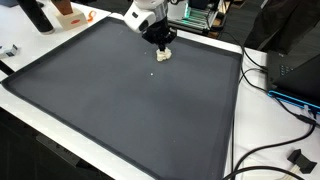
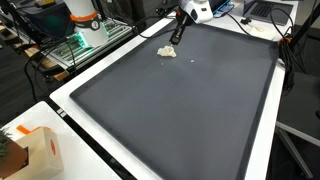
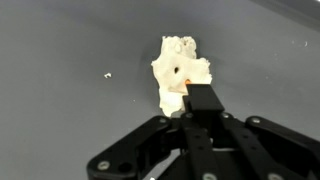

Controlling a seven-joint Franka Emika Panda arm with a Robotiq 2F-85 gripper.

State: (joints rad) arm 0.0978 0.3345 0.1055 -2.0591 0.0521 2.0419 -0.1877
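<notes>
A pale crumpled lump (image 3: pixel 180 68) lies near the far edge of the dark worktop (image 1: pixel 120 110), with a few crumbs near it. The end effector (image 3: pixel 200 97) hangs low at the lump's edge, its fingers seemingly pressed together, apparently to touch it rather than pinch.

One pale lump (image 3: pixel 178 68), a few crumbs

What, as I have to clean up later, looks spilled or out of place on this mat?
A pale, crumbly lump lies alone on the dark mat, right at the tip of the gripper. A few tiny white crumbs sit apart from it, as if broken off. Nothing else looks odd.
</notes>
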